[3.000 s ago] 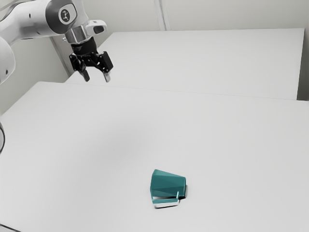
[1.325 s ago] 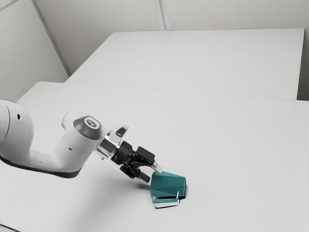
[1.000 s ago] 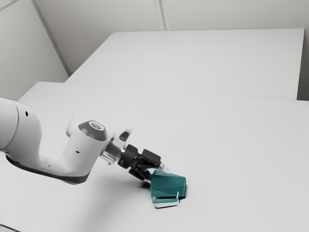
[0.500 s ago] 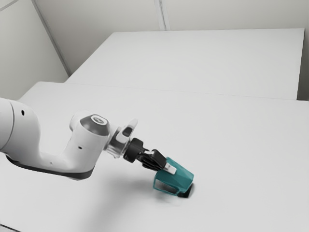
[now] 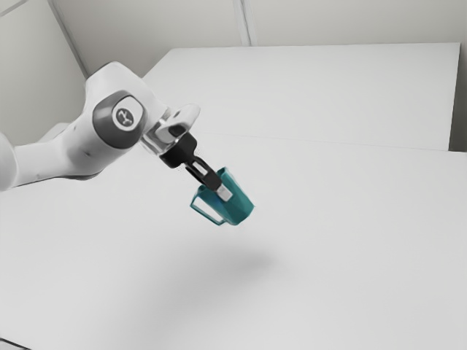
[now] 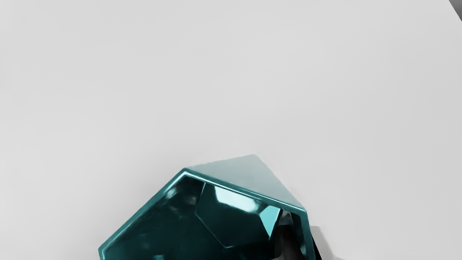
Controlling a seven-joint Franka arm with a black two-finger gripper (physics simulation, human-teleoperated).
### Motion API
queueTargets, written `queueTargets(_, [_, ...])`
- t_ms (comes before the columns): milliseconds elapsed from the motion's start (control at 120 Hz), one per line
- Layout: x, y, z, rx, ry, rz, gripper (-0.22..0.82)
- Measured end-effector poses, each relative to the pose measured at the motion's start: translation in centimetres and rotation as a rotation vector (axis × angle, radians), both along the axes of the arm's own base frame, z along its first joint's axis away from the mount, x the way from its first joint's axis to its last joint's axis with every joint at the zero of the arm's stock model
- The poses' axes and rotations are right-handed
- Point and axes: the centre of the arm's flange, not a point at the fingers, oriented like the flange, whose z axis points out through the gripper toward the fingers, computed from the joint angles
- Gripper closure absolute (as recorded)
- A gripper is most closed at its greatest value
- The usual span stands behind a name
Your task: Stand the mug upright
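I see two white surfaces, the nearer a table (image 5: 350, 255), then my one arm (image 5: 95, 142). My one gripper (image 5: 223, 192) pinches the wall of one teal mug (image 5: 239, 209), tilted above the table, one finger inside, one outside.

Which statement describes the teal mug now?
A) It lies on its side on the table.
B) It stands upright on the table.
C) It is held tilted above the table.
C: the mug is tilted in the gripper, with a shadow on the table apart from it.
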Motion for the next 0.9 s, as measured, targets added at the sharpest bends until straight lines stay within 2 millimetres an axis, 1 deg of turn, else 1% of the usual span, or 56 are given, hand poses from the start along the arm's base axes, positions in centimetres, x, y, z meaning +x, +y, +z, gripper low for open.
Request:
queueTargets(83, [1.0,2.9,1.3,0.149,0.006,0.025,0.78])
queueTargets(175, [2.0,4.9,2.0,0.277,0.017,0.058,0.78])
queueTargets(242, [2.9,5.8,2.5,0.343,0.024,0.085,0.78])
queueTargets(333, [3.7,6.5,2.1,0.430,0.039,0.113,0.78])
queueTargets(400, [4.7,7.6,0.8,0.463,0.062,0.151,0.78])
queueTargets(550, [6.2,9.8,-3.1,0.499,0.111,0.235,0.78])
queueTargets(675, [6.1,11.0,-6.3,0.522,0.142,0.291,0.78])
queueTargets(750, [6.2,10.8,-8.2,0.525,0.152,0.307,0.78])
queueTargets(850, [6.5,9.2,-9.6,0.525,0.142,0.310,0.78])
queueTargets(900, [6.7,8.7,-10.2,0.524,0.141,0.316,0.78])
